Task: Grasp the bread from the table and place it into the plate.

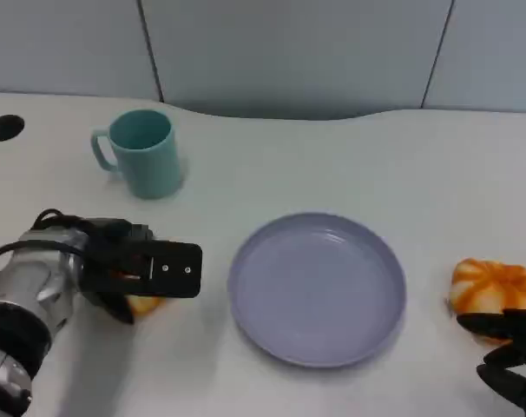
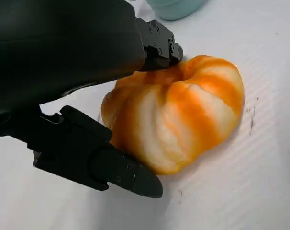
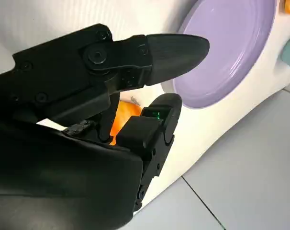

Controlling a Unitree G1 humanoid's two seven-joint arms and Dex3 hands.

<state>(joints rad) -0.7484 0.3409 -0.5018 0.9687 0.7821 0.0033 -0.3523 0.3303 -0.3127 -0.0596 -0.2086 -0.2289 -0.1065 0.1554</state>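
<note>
An orange-and-white striped bread (image 2: 183, 115) lies on the white table, left of the lilac plate (image 1: 246, 287). My left hand (image 1: 133, 269) is over this bread (image 1: 147, 305), and its black fingers (image 2: 97, 163) stand open at two opposite sides of it. A second striped bread (image 1: 493, 285) lies right of the plate. My right hand (image 1: 510, 347) sits at that bread's near edge with fingers apart, holding nothing. In the right wrist view that bread (image 3: 123, 115) peeks between the fingers (image 3: 173, 48), with the plate (image 3: 231, 43) beyond.
A teal mug (image 1: 143, 153) stands behind my left hand, toward the back left. Dark round holes (image 1: 4, 127) mark the table's far corners. The table's back edge meets a grey wall.
</note>
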